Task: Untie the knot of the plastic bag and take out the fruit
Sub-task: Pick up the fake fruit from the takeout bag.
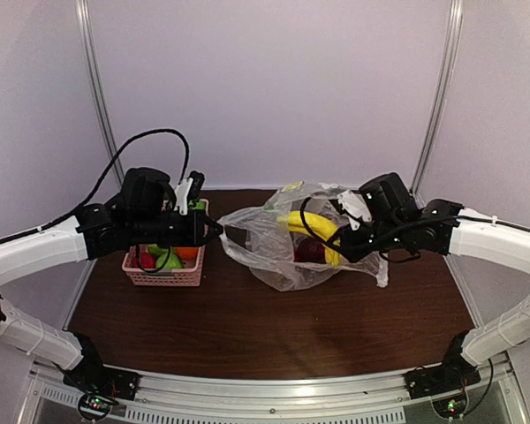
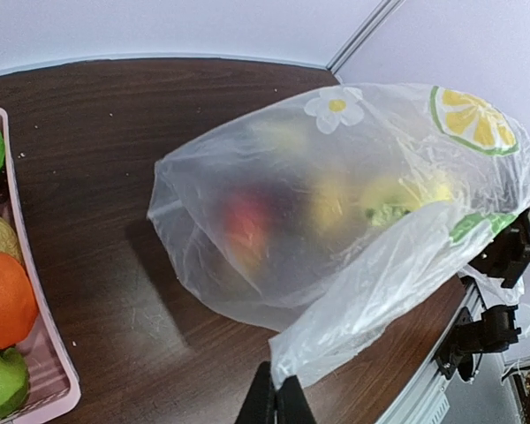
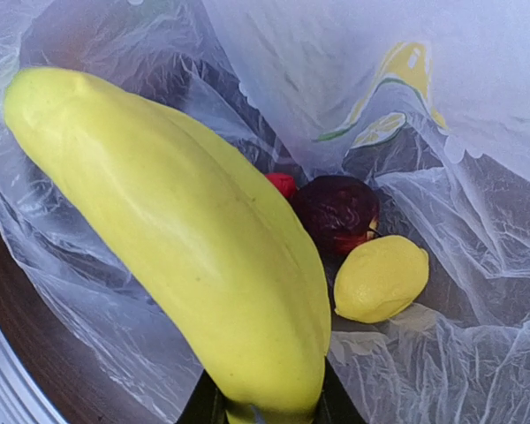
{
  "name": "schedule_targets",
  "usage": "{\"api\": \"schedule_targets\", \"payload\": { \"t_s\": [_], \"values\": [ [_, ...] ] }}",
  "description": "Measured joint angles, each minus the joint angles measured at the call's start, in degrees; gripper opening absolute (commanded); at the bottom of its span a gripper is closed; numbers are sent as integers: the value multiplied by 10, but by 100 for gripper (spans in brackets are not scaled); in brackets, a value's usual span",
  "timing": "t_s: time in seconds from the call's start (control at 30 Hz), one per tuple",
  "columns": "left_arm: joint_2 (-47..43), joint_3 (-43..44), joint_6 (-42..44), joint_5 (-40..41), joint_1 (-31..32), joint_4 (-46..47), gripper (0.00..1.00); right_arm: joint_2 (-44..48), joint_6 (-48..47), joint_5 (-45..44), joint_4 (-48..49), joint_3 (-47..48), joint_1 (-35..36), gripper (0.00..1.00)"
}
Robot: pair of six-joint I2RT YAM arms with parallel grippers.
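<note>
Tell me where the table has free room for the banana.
The widest bare wood is the near strip of the table, between the bag and the arm bases. A smaller patch lies right of the bag. Crowded: the gap between the basket and the bag, where the left gripper hangs.

Thin, clear, crinkly plastic film, glossy in the folds, for the bag (image 2: 353, 203). Smooth, matt yellow skin on the banana (image 3: 185, 230). Dark wood grain, lightly polished, on the table (image 1: 247, 327). Pink slotted plastic, dull, for the basket (image 1: 163, 277). Pale metal along the rail (image 1: 274, 402).
</note>
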State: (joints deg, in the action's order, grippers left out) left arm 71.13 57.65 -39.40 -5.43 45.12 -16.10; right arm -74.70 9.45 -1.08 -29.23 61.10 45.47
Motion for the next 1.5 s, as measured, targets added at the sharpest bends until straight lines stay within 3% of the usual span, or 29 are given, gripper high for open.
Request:
{"api": "schedule_targets", "payload": {
  "t_s": [0.17,0.5,1.1,1.5],
  "values": [
    [6,1,1,-1,0,-1,0,17,0,43,4,0,9,14],
    [-10,20,16,36,0,-24,0,6,-4,-26,-26,0,14,14],
    [-10,30,41,53,-37,-63,0,-14,-46,-33,-50,-2,66,13],
    [-12,25,50,9,-58,-54,0,-11,-49,18,-52,9,70,14]
  ]
}}
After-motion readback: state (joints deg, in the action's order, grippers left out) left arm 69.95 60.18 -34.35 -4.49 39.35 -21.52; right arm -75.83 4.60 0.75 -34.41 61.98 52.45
